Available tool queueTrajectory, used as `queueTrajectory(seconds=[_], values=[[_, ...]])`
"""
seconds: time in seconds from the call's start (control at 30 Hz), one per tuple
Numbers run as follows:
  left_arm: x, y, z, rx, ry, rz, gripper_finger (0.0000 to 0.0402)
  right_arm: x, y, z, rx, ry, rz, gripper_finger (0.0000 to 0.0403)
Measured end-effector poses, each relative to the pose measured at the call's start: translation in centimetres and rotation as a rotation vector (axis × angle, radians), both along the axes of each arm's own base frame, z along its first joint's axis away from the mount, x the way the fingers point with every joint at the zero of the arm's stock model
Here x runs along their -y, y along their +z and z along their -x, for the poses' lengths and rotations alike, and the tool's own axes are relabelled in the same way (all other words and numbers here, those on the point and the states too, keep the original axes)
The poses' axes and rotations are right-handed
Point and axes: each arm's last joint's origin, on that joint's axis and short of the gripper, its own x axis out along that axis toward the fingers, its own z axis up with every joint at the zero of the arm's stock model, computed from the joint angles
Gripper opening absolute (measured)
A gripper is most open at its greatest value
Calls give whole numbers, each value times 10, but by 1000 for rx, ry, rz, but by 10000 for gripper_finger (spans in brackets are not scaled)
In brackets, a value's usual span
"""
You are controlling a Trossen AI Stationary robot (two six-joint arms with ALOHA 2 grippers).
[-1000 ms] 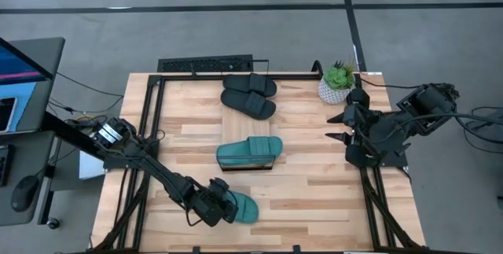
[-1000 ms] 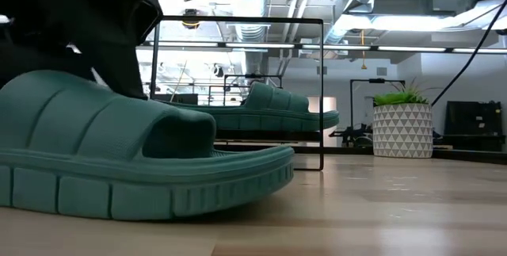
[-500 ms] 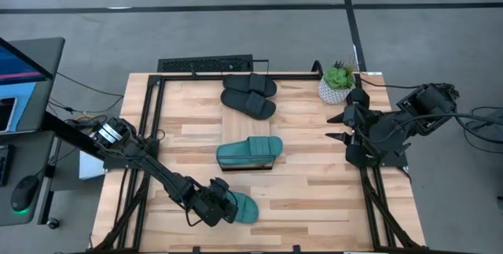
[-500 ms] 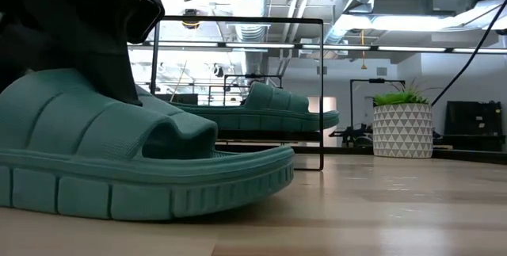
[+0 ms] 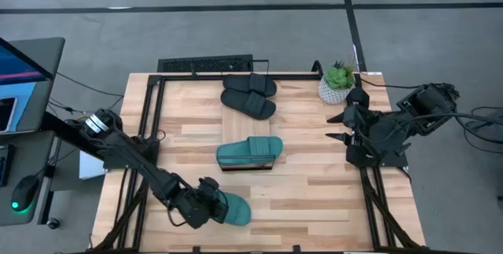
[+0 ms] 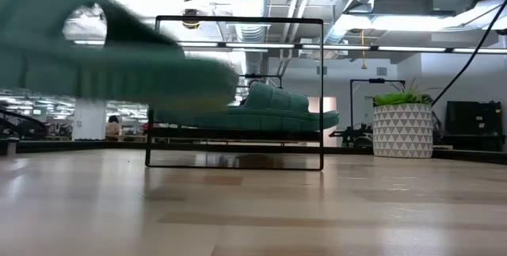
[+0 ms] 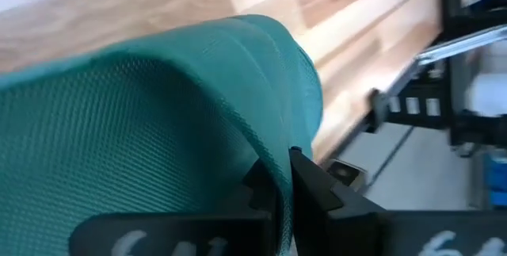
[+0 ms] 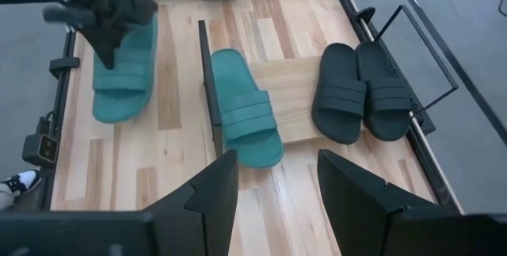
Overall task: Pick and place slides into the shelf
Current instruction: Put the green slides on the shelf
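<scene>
The left gripper (image 5: 203,205) is raised at about seven o'clock over the bench (image 5: 314,199), near its front edge, and it is pinching a teal slide (image 5: 229,209) by the edge. In the left wrist view the teal rubber is filling most of the picture and is running down between the dark fingers (image 7: 313,189), which are pressed onto it. In the low view that slide (image 6: 111,50) is showing as a teal blur well above the wood, so it is hanging clear of the bench.

Moving toward the centre, the shelf (image 5: 269,162) is standing in the middle of the bench, and a second teal slide (image 5: 248,151) is lying on its light-wood top. In the low view it is resting on the plank inside the thin black wire frame (image 6: 235,93).

At about twelve o'clock, near the far edge, the two black slides (image 5: 248,93) are lying side by side, touching each other, flat on the far end of the shelf's top.

At roughly one o'clock a small potted plant (image 5: 336,82) in a white patterned pot is standing near the far right corner.

The right gripper (image 5: 338,127) is hovering at three o'clock over the right side of the bench, well apart from every slide; its fingers (image 8: 356,189) are partly open and holding nothing.
</scene>
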Motion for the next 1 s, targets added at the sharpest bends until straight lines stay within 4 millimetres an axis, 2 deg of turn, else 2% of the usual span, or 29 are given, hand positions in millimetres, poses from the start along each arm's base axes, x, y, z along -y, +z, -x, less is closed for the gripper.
queueTrajectory(seconds=[0.27, 0.5, 0.7, 1.0], values=[[5, 43, 15, 88, 81, 27, 0, 0, 0, 0, -5, 18, 19, 166], [-4, 92, 25, 108, 136, -88, 0, 0, 0, 0, -9, 36, 38, 166], [-26, 130, 28, 68, 166, -271, 0, 2, 2, 3, -3, 46, 45, 166], [-83, 155, 11, 84, 142, -438, 0, 10, 7, 15, 29, 46, 33, 166]])
